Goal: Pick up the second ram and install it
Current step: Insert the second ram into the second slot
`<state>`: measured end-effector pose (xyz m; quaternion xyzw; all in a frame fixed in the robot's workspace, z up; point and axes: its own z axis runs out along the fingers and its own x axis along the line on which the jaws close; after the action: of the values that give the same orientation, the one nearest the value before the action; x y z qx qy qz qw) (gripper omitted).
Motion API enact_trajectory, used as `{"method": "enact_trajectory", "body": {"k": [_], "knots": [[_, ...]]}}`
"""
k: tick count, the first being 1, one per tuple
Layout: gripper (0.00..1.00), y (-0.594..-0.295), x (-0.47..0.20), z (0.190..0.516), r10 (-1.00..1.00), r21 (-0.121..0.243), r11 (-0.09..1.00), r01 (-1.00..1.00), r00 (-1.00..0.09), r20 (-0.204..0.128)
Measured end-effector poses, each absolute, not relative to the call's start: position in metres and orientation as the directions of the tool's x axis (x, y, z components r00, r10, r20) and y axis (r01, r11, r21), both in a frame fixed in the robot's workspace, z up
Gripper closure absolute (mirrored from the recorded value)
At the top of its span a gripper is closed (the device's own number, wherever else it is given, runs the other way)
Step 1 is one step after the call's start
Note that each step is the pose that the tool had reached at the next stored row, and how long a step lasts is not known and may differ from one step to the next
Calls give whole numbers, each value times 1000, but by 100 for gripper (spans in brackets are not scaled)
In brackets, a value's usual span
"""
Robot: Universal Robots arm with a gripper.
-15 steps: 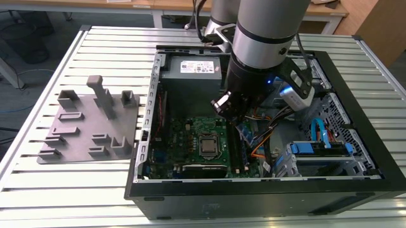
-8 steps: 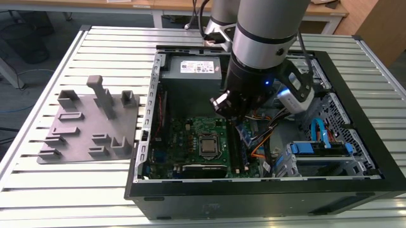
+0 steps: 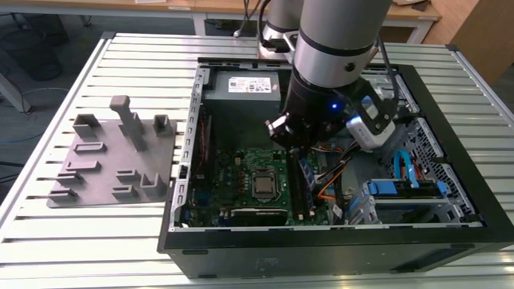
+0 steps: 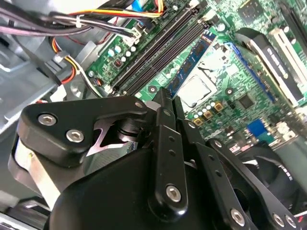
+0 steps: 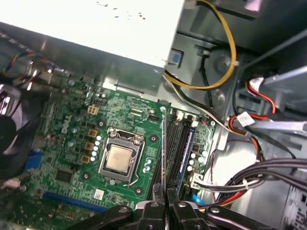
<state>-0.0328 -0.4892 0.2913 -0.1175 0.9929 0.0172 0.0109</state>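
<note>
My gripper point(image 3: 295, 144) is down inside the open computer case point(image 3: 192, 198), over the green motherboard point(image 3: 257, 162). It is shut on the second ram point(image 5: 163, 148), a thin dark stick that shows edge-on in the first wrist view and runs out from the fingertips point(image 5: 154, 191). Its bluish label patches face the camera in the second wrist view point(image 4: 192, 62). The stick hangs lengthwise along the black slot rails point(image 4: 158, 52), beside the CPU socket point(image 5: 120, 158). Another blue-labelled stick point(image 5: 188, 146) sits in a slot farther from the socket.
A grey power supply point(image 3: 241, 90) fills the case's far end. Bundled yellow, red and black cables point(image 5: 225, 48) hang close to the slots. A drive cage with blue parts point(image 3: 405, 186) is on the exterior view's right. A grey fixture block point(image 3: 112, 156) lies outside the case.
</note>
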Motion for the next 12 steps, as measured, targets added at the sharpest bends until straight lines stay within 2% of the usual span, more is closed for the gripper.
{"method": "enact_trajectory", "body": {"k": [12], "knots": [[86,-489,-33,290,-69,32,997,-70,-997,-26]]}}
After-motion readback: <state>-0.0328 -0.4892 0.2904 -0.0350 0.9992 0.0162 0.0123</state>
